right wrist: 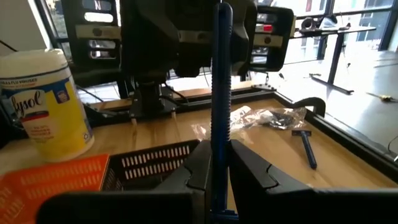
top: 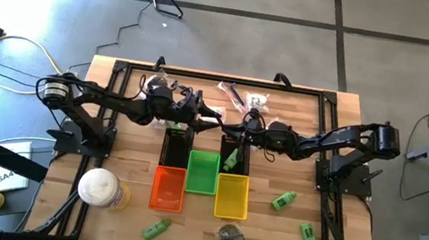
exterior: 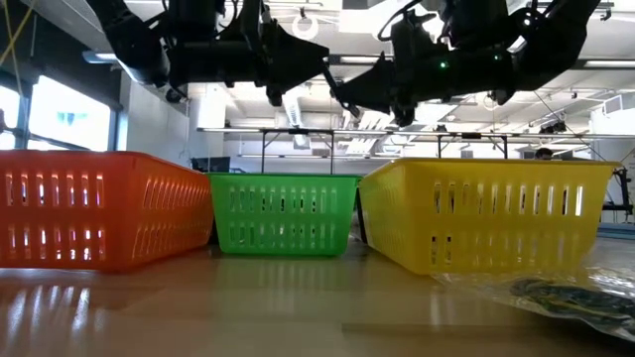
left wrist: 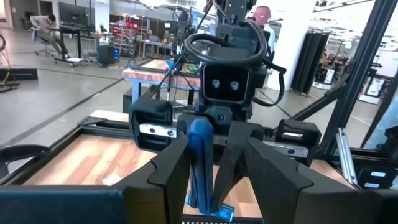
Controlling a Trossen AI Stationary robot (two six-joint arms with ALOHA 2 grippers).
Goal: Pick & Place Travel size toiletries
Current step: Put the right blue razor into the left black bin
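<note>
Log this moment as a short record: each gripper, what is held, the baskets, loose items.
left gripper: mid-table above the baskets, fingers part open around the slim blue stick
right gripper: facing the left one, fingers shut on the same stick
baskets: orange basket, green basket, yellow basket in a row, two black baskets behind
loose items: green bottles on the table
other: round wipes container beside the orange basket
</note>
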